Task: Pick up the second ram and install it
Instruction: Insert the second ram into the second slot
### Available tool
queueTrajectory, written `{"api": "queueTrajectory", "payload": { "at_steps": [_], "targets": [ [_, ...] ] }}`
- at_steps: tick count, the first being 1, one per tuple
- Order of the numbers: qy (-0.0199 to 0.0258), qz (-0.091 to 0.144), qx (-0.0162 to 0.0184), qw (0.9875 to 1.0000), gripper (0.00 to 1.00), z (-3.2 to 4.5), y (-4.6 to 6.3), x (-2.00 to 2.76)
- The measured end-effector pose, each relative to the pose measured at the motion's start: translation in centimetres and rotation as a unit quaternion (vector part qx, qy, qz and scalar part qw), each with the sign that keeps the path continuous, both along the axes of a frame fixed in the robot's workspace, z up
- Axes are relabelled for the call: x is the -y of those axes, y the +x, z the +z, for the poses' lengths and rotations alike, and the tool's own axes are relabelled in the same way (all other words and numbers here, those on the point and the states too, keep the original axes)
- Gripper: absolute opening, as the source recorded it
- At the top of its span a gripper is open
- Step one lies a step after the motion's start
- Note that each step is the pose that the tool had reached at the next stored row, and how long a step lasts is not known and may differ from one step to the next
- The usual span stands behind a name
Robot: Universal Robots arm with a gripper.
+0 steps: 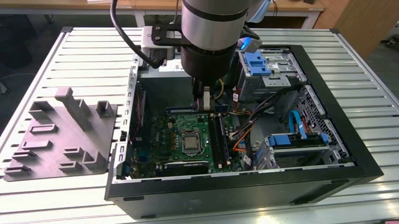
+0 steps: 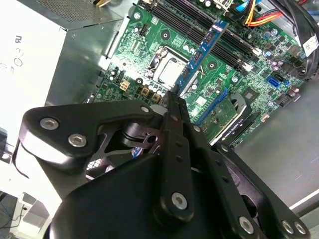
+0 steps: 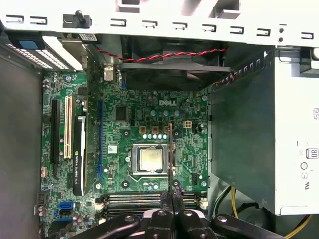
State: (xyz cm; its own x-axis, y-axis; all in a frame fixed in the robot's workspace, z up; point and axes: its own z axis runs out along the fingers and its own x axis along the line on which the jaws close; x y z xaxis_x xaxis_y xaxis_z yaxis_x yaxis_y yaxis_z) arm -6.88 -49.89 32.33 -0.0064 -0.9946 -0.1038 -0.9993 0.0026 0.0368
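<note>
My gripper (image 1: pixel 201 103) hangs inside the open computer case (image 1: pixel 349 140), above the green motherboard (image 1: pixel 177 133). It is shut on the second ram (image 1: pixel 179 110), a thin blue-green stick that juts out level toward the exterior view's left. In the second wrist view the ram (image 2: pixel 202 52) reaches out from my gripper (image 2: pixel 174 97) over the board, near the processor socket (image 2: pixel 167 67). In the first wrist view the ram (image 3: pixel 171 149) is edge-on beside the socket (image 3: pixel 151 159). The black memory slots (image 3: pixel 129 200) lie below my gripper (image 3: pixel 172 191), apart from the stick.
The power supply (image 3: pixel 264 124) walls one side and a graphics card (image 3: pixel 79 149) stands across the board. Orange and black cables (image 1: pixel 240 135) and blue drive bays (image 1: pixel 255 63) fill the case at the exterior view's right. A grey fixture (image 1: pixel 62 135) sits on the table.
</note>
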Motion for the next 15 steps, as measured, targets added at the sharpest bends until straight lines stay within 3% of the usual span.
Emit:
{"api": "queueTrajectory", "payload": {
  "at_steps": [9, 15],
  "targets": [
    [0.0001, -0.004, 0.0, 1.0, 0.11, 0.0, 0.02, 0.0],
    [0.0, -0.053, 0.0, 0.9986, 0.11, 0.0, 0.01, 0.0]
  ]
}}
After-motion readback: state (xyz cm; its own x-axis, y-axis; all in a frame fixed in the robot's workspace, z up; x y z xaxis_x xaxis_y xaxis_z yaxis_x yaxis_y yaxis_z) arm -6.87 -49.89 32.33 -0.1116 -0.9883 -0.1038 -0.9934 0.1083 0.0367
